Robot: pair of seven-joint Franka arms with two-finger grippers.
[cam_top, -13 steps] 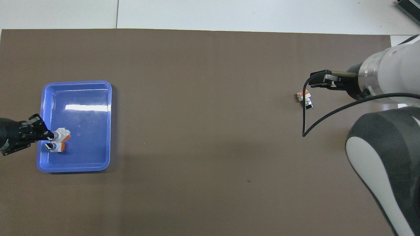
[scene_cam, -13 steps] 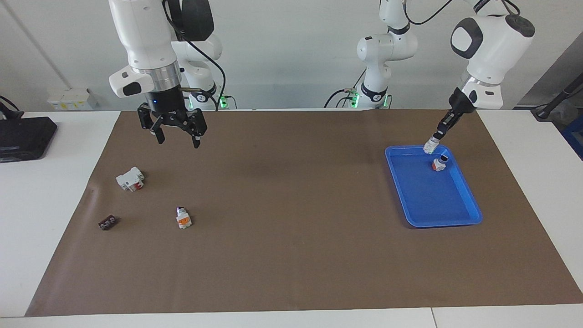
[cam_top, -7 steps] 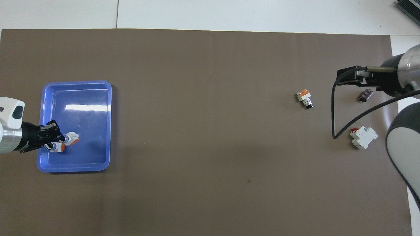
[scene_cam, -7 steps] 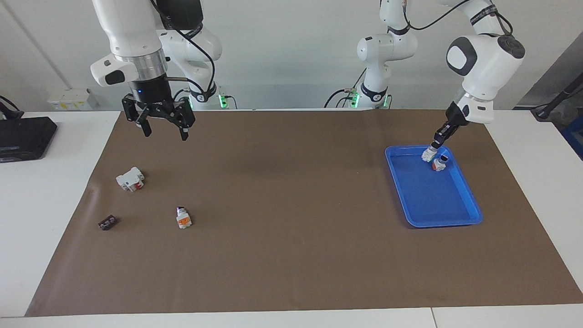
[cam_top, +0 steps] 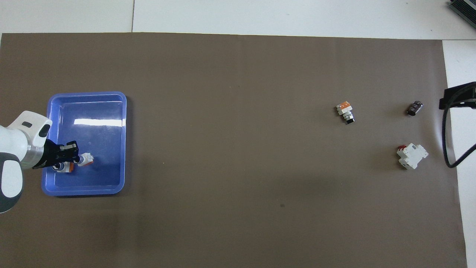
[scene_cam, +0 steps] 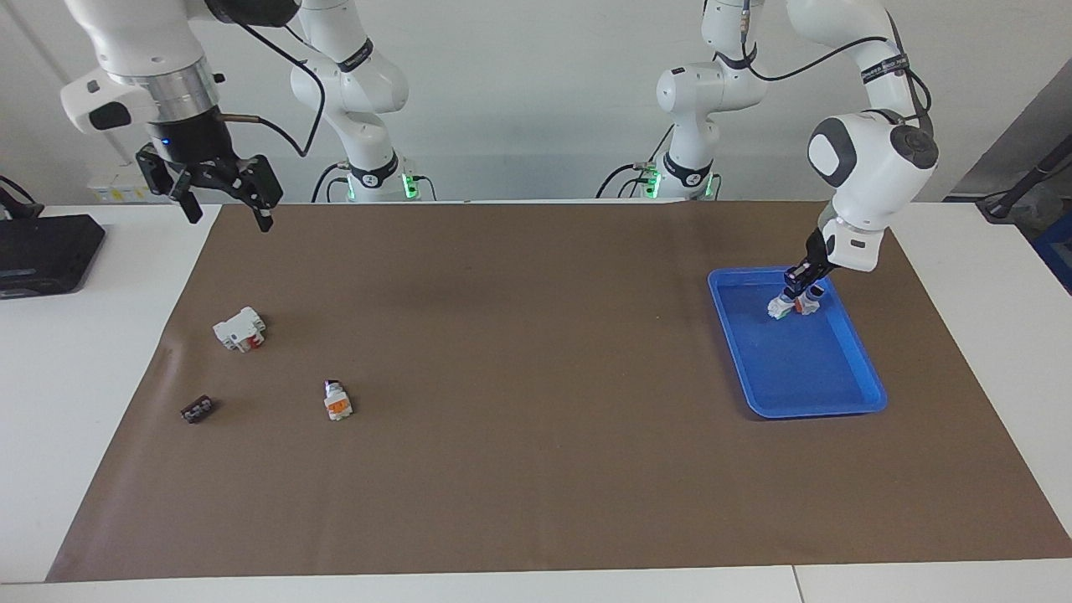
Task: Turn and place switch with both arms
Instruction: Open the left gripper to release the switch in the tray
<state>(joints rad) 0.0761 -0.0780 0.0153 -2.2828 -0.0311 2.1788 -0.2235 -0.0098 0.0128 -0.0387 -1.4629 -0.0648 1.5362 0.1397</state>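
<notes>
One switch lies loose on the brown mat toward the right arm's end; it also shows in the overhead view. My left gripper is low in the blue tray, shut on a second switch, white with an orange side. That switch shows in the overhead view, where the left gripper reaches in over the blue tray. A third switch sits in the tray right beside it. My right gripper hangs open and empty, high by the mat's side edge.
A larger white block with a red part and a small dark brown piece lie on the mat near the loose switch. A black box sits on the white table at the right arm's end.
My left gripper has lowered its switch into the tray beside the other one. My right gripper has risen and drawn away from the mat's objects, out toward the mat's side edge.
</notes>
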